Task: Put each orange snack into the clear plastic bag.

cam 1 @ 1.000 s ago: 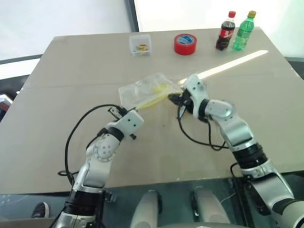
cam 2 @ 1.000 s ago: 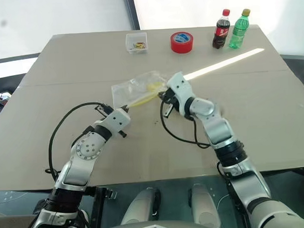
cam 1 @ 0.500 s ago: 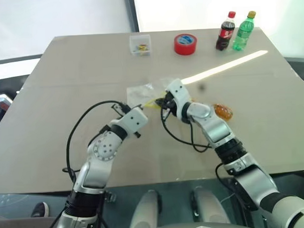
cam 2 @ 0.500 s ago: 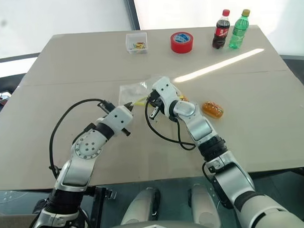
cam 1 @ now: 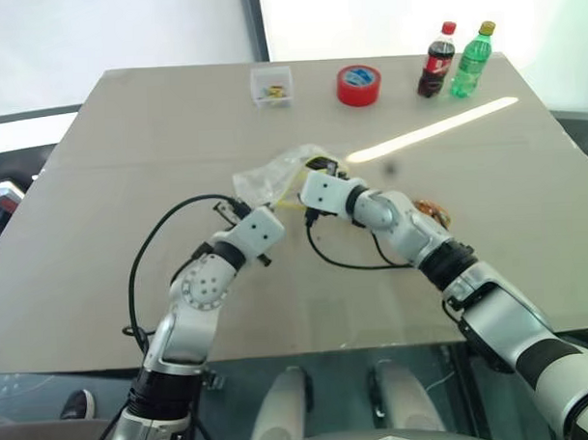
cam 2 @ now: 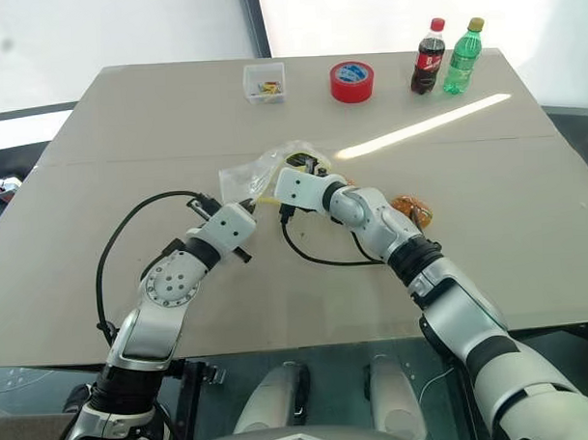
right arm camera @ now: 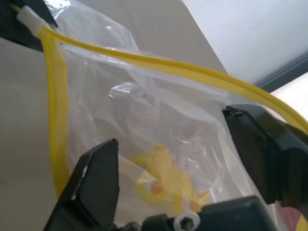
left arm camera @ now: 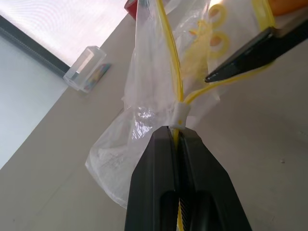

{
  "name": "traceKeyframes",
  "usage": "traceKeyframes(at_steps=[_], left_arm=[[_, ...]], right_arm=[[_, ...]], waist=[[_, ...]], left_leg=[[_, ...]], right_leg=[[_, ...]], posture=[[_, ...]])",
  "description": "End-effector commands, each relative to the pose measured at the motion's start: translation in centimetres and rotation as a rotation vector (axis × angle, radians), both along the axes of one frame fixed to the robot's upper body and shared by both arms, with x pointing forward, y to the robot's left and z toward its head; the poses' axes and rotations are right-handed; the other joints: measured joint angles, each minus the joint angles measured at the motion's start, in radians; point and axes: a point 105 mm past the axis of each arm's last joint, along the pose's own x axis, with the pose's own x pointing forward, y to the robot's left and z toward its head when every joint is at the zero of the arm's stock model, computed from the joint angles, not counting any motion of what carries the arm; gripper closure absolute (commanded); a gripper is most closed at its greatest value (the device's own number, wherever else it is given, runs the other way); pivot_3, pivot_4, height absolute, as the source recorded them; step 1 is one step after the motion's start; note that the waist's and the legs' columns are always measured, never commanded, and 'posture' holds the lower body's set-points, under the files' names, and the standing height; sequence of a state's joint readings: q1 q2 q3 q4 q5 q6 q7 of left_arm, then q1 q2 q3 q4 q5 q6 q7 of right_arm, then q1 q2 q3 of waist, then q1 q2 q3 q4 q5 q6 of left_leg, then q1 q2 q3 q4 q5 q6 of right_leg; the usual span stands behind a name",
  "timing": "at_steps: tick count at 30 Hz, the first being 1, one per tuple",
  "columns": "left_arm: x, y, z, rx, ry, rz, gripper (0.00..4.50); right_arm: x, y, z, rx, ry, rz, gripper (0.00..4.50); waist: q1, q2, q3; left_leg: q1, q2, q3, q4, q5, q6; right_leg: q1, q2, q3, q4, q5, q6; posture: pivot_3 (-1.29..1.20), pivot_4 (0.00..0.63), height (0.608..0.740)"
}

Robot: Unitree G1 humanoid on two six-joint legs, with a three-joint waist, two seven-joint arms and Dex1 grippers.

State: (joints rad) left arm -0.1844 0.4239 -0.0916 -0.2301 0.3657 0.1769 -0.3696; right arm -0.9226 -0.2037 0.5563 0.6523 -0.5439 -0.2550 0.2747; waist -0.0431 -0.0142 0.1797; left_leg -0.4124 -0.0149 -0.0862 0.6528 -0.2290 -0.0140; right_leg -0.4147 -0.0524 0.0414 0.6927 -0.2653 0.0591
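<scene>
Your left tool (left arm camera: pixel 179 137) is clamped on the yellow seal strip of the clear plastic bag (cam 1: pixel 278 172), holding it up at tabletop (cam 1: pixel 127 139) centre. Your right tool (right arm camera: pixel 187 168) has its jaws spread apart at the bag's mouth, the bag's film visibly between them. One orange snack (cam 2: pixel 413 211) lies on the tabletop at about 4 o'clock from the bag, beside your right forearm, the nearer arm; its long axis I cannot tell. On the bag's film: a yellow print (right arm camera: pixel 168 180).

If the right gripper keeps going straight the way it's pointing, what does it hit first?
Most likely the clear plastic bag: the right gripper stands open, aimed into its mouth, with the yellow print on its film just beyond.
</scene>
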Motion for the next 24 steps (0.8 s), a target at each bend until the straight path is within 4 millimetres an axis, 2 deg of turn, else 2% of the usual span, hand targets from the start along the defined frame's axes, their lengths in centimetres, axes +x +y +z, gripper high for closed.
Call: traceKeyframes(at_steps=[1, 6, 9, 13, 15, 17, 21, 24], left_arm=[[-0.1, -0.6, 1.6, -0.005, -0.065, 0.008, 4.5], [0.0, -0.6, 1.6, -0.009, -0.061, 0.019, 4.5], [0.1, -0.5, 1.5, -0.006, -0.059, 0.029, 4.5], [0.4, 0.4, 1.6, -0.012, -0.065, 0.07, 4.5], [0.4, 0.7, 1.6, -0.018, -0.066, 0.084, 4.5], [0.3, 1.2, 1.5, -0.026, -0.062, 0.106, 4.5], [0.1, 1.9, 1.4, -0.024, -0.061, 0.121, 4.5], [0.2, 1.8, 1.5, -0.018, -0.062, 0.116, 4.5]], right_arm=[[-0.3, 0.2, 0.9, -0.003, -0.062, 0.036, 0.08], [-0.8, -0.5, 0.9, -0.003, -0.066, 0.053, 0.08], [-1.8, -2.1, 1.2, 0.075, 0.004, 0.059, 0.08], [-3.7, -7.6, 1.7, 0.39, 0.317, -0.061, 0.08], [-3.5, -9.8, 1.8, 0.528, 0.457, -0.155, 0.08], [-3.5, -11.6, 0.8, 0.619, 0.604, -0.248, 0.08], [-3.7, -12.2, -0.2, 0.675, 0.733, -0.295, 0.08], [-3.6, -11.3, -0.7, 0.696, 0.793, -0.291, 0.08]], waist=[[0.0, 0.0, 0.0], [0.0, 0.0, 0.0], [0.004, 0.0, 0.0], [0.011, -0.001, 0.0], [0.011, -0.001, 0.0], [0.005, -0.001, 0.0], [0.0, -0.001, 0.0], [0.001, -0.001, 0.0]], left_leg=[[0.0, 0.0, 0.0, 0.0, 0.0, 0.0], [0.0, 0.0, 0.0, 0.0, 0.0, 0.0], [0.0, 0.0, 0.0, 0.0, 0.0, 0.0], [-0.001, 0.001, -0.003, 0.0, 0.0, 0.0], [-0.001, 0.001, -0.003, 0.0, 0.0, 0.0], [0.0, 0.001, -0.003, 0.001, 0.0, 0.0], [0.003, 0.002, -0.002, 0.0, 0.0, 0.001], [0.004, 0.003, -0.001, 0.0, 0.001, 0.001]], right_leg=[[0.0, 0.0, 0.0, 0.0, 0.0, 0.0], [0.0, 0.0, 0.0, 0.0, 0.0, 0.0], [0.0, 0.0, 0.0, 0.0, 0.0, 0.0], [0.004, 0.0, -0.005, -0.003, 0.0, 0.0], [0.003, 0.0, -0.004, -0.003, 0.0, 0.0], [0.004, 0.0, -0.002, -0.003, 0.001, -0.001], [0.005, 0.001, 0.0, -0.001, 0.001, -0.001], [0.004, 0.003, -0.001, 0.001, 0.0, -0.001]], posture=[[0.0, 0.15, 0.74], [0.0, 0.15, 0.74], [0.0, 0.15, 0.74], [0.0, 0.15, 0.74], [0.0, 0.15, 0.74], [0.0, 0.15, 0.74], [0.0, 0.15, 0.74], [0.0, 0.15, 0.74]])
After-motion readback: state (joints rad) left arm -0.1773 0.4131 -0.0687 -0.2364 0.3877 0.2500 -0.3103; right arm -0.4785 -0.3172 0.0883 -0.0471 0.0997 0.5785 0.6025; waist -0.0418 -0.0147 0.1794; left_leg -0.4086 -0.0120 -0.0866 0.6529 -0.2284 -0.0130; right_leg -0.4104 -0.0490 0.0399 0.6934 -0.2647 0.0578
